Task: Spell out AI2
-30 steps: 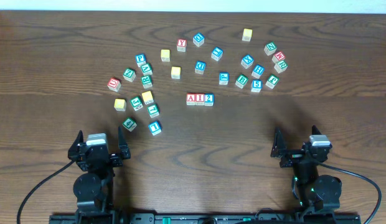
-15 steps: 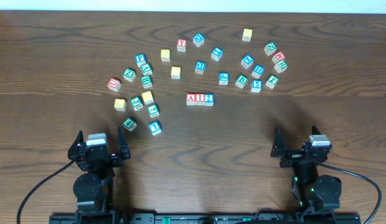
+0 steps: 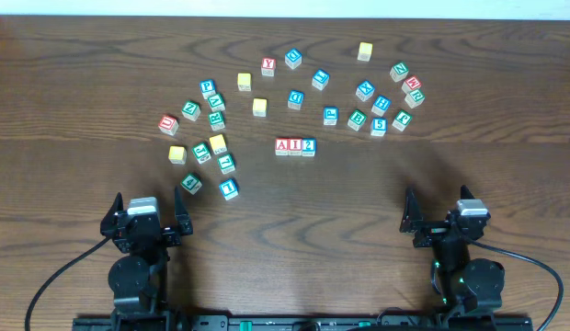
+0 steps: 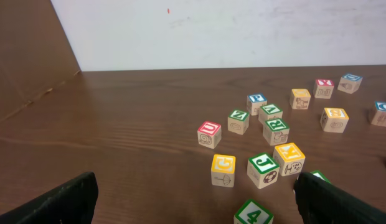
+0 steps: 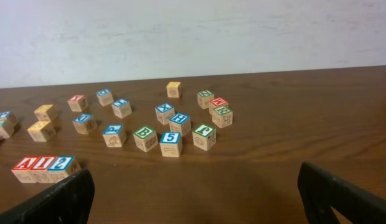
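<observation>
Three wooden cubes stand touching in a row at the table's middle: a red "A" [image 3: 282,146], a red "I" [image 3: 295,146] and a blue "2" [image 3: 308,146], reading AI2. In the right wrist view the same row sits at the lower left: A [image 5: 24,168], I [image 5: 43,168], 2 [image 5: 62,167]. My left gripper [image 3: 148,223] rests at the near left, open and empty. My right gripper [image 3: 441,221] rests at the near right, open and empty. Both are well back from the row.
Many other letter cubes lie scattered in an arc behind and left of the row, among them a blue "1" [image 3: 229,188], a red "Y" [image 3: 267,66], a green "4" [image 4: 253,213] and a blue "5" [image 5: 171,143]. Bare wood lies between my right gripper and the row.
</observation>
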Available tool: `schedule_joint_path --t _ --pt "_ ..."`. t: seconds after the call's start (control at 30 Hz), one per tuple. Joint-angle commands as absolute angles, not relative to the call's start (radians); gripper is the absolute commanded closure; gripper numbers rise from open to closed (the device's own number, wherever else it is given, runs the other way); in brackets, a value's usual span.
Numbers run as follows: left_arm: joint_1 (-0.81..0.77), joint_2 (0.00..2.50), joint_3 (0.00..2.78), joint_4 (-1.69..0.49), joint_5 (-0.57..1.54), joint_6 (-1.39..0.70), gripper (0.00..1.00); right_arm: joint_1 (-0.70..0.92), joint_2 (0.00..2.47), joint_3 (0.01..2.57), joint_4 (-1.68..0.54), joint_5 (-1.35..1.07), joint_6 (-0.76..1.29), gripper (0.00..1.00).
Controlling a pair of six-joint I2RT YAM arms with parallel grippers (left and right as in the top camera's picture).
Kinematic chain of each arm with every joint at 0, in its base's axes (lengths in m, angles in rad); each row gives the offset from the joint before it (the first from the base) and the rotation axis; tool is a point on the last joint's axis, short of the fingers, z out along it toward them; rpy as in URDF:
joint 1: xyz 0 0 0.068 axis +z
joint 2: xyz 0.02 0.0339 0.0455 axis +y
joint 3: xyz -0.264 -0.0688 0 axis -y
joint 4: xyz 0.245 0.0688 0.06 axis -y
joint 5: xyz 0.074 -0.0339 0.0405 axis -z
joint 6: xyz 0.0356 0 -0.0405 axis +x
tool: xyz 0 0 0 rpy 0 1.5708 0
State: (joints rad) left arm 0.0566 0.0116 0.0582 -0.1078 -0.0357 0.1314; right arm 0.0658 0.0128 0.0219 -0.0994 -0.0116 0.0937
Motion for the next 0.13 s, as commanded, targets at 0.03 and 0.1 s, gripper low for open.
schedule_joint_path --t 0.03,0.1 --pt "0.062 0.004 0.027 -0.118 -0.036 0.138 0.01 0.06 0.006 0.017 -0.098 -0.018 0.081 0.01" --pt "0.062 0.004 0.027 -0.118 -0.036 0.138 0.01 0.06 0.006 0.017 -0.098 -0.018 0.081 0.01"
